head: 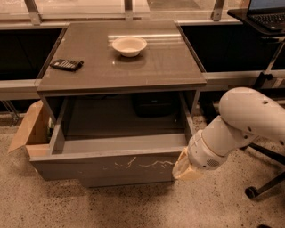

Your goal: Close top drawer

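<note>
Speckled floor (111, 209); top drawer (111, 165) open, stiff, likely slides easy; push flat front. Lower right: gripper (183, 167) by drawer's end, grip unclear.

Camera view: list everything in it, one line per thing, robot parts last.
top drawer: one, grey with pale scratches, pulled out of the cabinet
cabinet top: one, grey-brown, above the drawer
bowl: one, white, rear middle of the cabinet top
small device: one, black, left side of the cabinet top
cardboard box: one, brown, on the floor left of the cabinet
laptop: one, dark, upper right corner
chair wheel: one, black, floor at lower right
arm: one, white, right side
gripper: one, tan, at the right end of the drawer's front
</note>
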